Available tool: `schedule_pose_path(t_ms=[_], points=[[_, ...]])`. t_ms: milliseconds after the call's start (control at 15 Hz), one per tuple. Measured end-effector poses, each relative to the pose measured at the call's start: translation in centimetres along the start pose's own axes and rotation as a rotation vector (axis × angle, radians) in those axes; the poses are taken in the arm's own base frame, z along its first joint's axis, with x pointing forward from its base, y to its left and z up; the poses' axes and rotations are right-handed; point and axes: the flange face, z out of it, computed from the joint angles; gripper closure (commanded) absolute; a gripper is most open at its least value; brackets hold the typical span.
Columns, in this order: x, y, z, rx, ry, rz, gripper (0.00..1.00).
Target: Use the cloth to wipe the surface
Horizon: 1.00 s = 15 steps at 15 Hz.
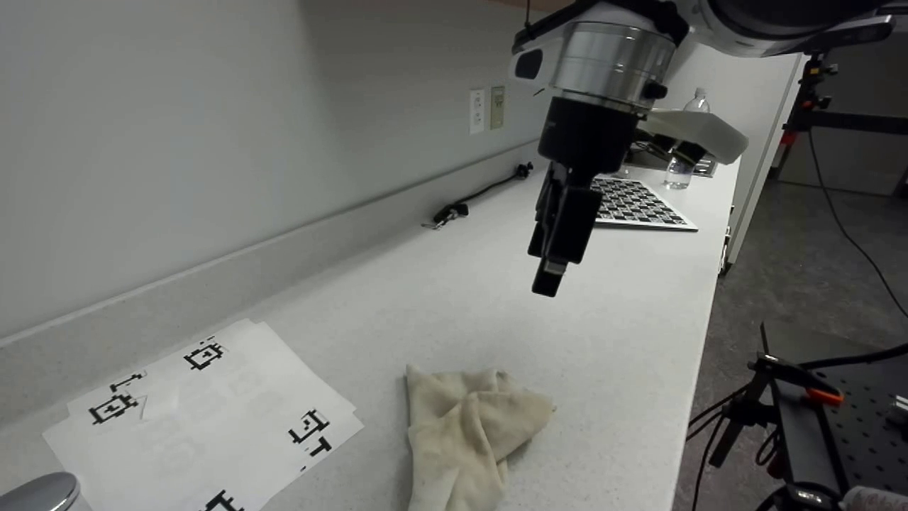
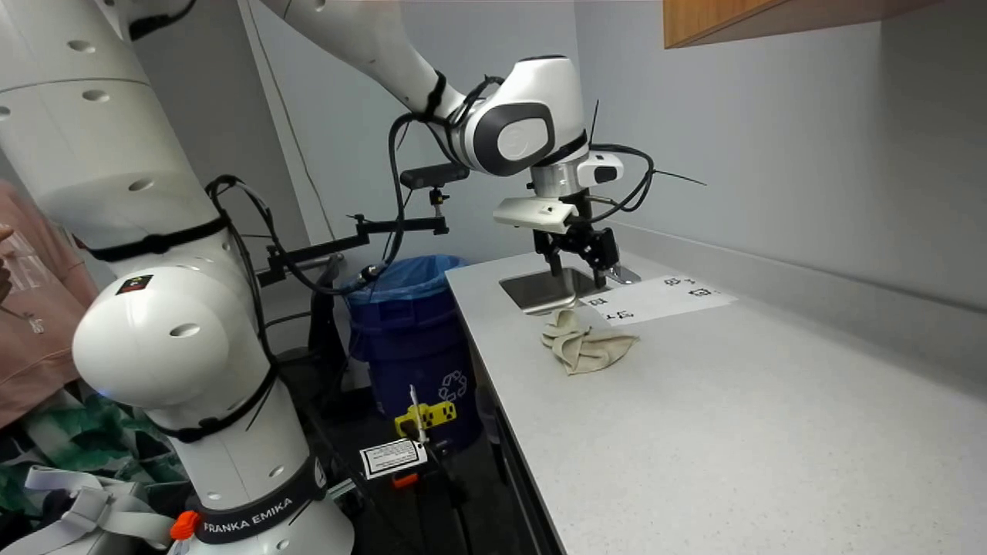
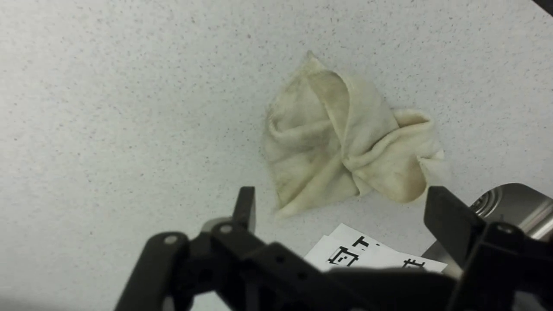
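A crumpled beige cloth (image 1: 468, 433) lies on the white speckled counter (image 1: 603, 341). The cloth also shows on the counter in an exterior view (image 2: 590, 351) and near the middle of the wrist view (image 3: 337, 138). My gripper (image 1: 550, 273) is in the air above the counter, pointing down. In the wrist view the gripper (image 3: 341, 190) is open, with its two fingers wide apart and nothing between them. The cloth appears beyond the fingertips, below them and apart from them. The gripper also shows in an exterior view (image 2: 578, 276), with both fingers visible.
Paper sheets with black markers (image 1: 213, 419) lie beside the cloth. A metal sink (image 2: 540, 291) and faucet (image 2: 623, 275) are beyond it. A checkered board (image 1: 635, 206), a bottle (image 1: 679, 177) and a black cable (image 1: 489, 188) are farther along. A wall runs along the counter's back.
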Motion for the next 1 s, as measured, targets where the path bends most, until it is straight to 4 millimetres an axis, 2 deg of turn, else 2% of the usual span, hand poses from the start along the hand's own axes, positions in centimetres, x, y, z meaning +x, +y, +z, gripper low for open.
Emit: schedule_pose_path(t_ms=[333, 1000], points=[[-1.2, 0.8, -0.7, 0.02, 0.022, 0.062, 0.0], [-1.9, 0.9, -1.1, 0.042, 0.042, 0.11, 0.0]])
